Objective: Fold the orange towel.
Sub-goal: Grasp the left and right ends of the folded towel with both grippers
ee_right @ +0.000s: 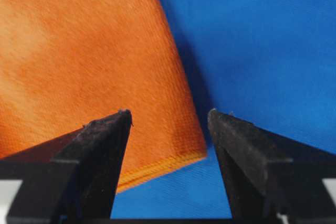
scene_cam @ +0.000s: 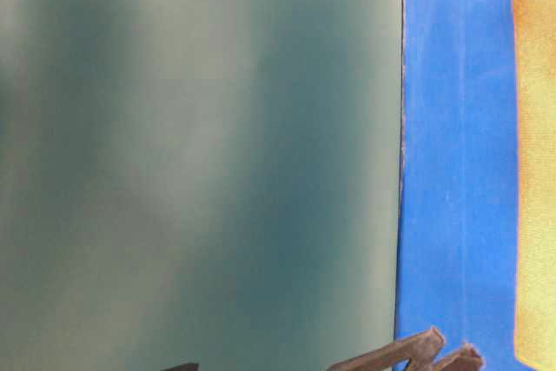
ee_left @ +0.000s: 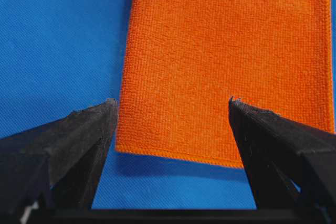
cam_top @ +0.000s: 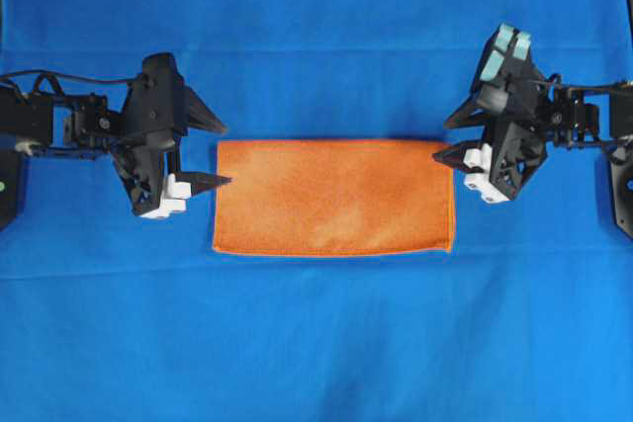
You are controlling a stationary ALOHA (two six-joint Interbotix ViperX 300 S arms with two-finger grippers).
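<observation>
The orange towel (cam_top: 333, 197) lies flat on the blue cloth as a wide rectangle; its right edge shows doubled layers. My left gripper (cam_top: 220, 153) is open and empty, just off the towel's left edge, with its jaws spread along that edge. In the left wrist view the towel (ee_left: 226, 51) lies ahead between the open left gripper (ee_left: 173, 106). My right gripper (cam_top: 447, 137) is open and empty at the towel's far right corner. In the right wrist view that corner of the towel (ee_right: 89, 61) sits between the open right gripper (ee_right: 169, 115). A strip of the towel (scene_cam: 537, 162) shows in the table-level view.
The blue cloth (cam_top: 316, 343) covers the whole table. Both arm bodies (cam_top: 59, 121) (cam_top: 584, 121) reach in from the sides. A blurred grey-green panel (scene_cam: 200, 162) fills most of the table-level view, with dark fingertips (scene_cam: 426, 349) at the bottom.
</observation>
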